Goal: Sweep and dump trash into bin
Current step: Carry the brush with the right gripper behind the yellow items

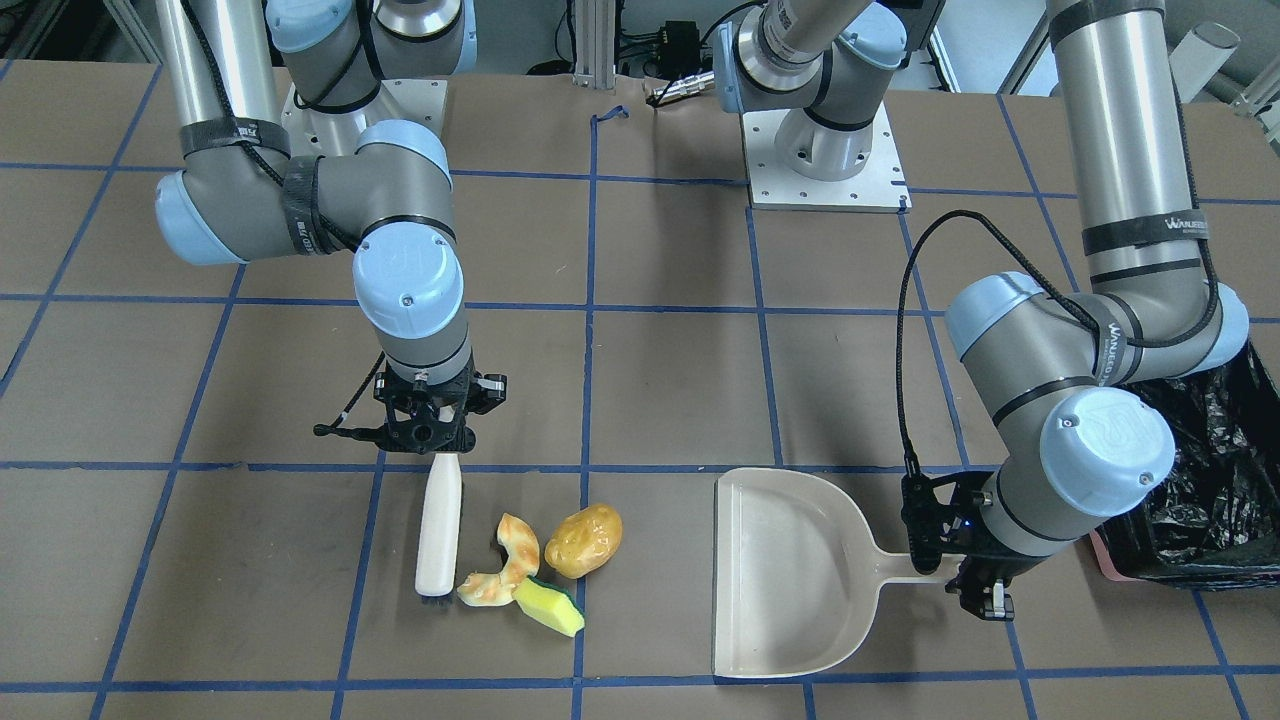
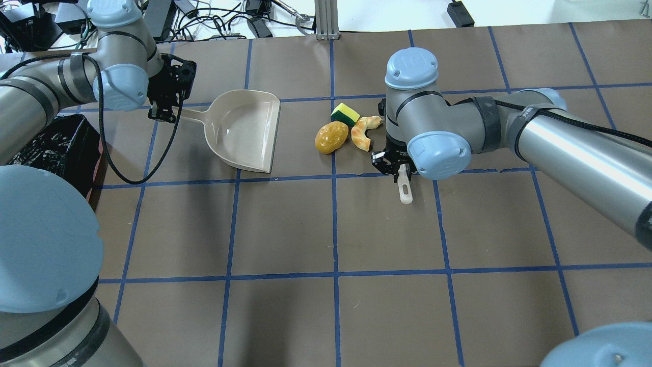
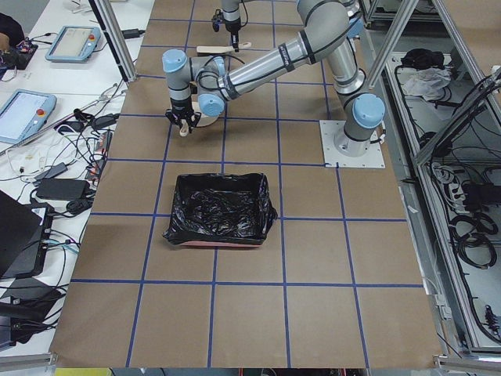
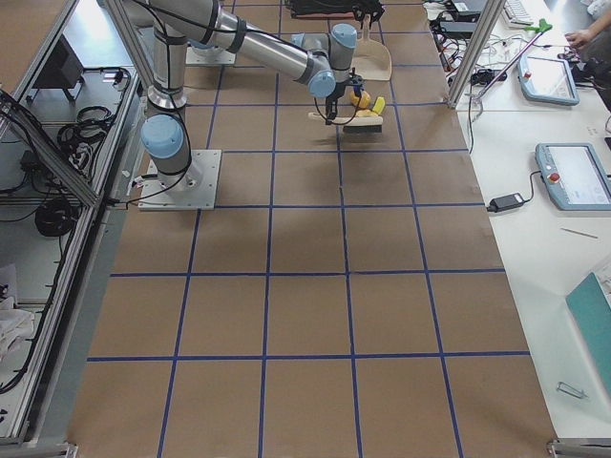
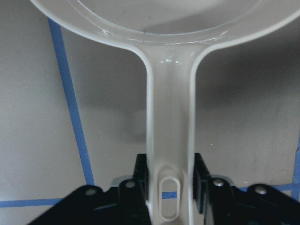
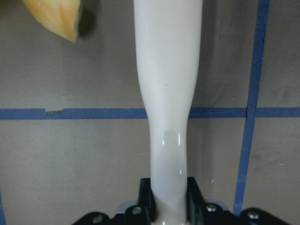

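The trash lies in a cluster: a glossy potato [image 1: 583, 541], a curled peel [image 1: 505, 573] and a yellow sponge wedge [image 1: 550, 606]. My right gripper [image 1: 437, 445] is shut on the handle of a white brush [image 1: 439, 530], whose head rests on the table just beside the peel. My left gripper [image 1: 950, 575] is shut on the handle of the beige dustpan [image 1: 790, 570], which lies flat with its open mouth towards the trash, a gap away. The black-lined bin [image 1: 1200, 500] stands behind the left arm. The wrist views show the dustpan handle [image 5: 169, 117] and the brush handle [image 6: 168, 93] between the jaws.
The table is brown with blue tape grid lines [image 2: 333, 229]. The two arm bases [image 1: 825, 160] stand at the far side. The bin [image 3: 219, 207] sits on the table's left side, well in from the edges. Cables and devices [image 2: 204, 20] lie beyond the table.
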`<state>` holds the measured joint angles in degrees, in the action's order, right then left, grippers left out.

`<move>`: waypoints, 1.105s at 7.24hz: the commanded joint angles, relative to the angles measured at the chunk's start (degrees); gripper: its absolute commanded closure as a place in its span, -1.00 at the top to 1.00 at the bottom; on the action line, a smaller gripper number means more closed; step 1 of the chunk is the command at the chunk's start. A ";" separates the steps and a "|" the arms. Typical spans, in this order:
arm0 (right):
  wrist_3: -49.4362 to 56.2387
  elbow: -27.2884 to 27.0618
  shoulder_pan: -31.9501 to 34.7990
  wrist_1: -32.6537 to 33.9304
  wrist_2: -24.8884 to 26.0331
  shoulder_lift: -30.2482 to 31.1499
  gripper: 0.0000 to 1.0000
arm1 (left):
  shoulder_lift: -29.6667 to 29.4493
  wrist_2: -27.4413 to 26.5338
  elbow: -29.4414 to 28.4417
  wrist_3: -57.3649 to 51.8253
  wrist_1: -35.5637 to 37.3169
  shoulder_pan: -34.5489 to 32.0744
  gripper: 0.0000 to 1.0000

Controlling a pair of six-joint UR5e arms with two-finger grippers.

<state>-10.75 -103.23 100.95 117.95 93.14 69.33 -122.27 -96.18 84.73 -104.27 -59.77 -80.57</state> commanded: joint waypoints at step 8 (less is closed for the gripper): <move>-13.40 4.70 9.00 1.76 -3.50 -4.64 -1.00 | -0.25 -1.38 -0.09 -0.41 0.00 0.06 -0.91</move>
<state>-22.81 -98.80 108.87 119.77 89.68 64.96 -122.42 -97.51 84.64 -104.69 -59.76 -80.47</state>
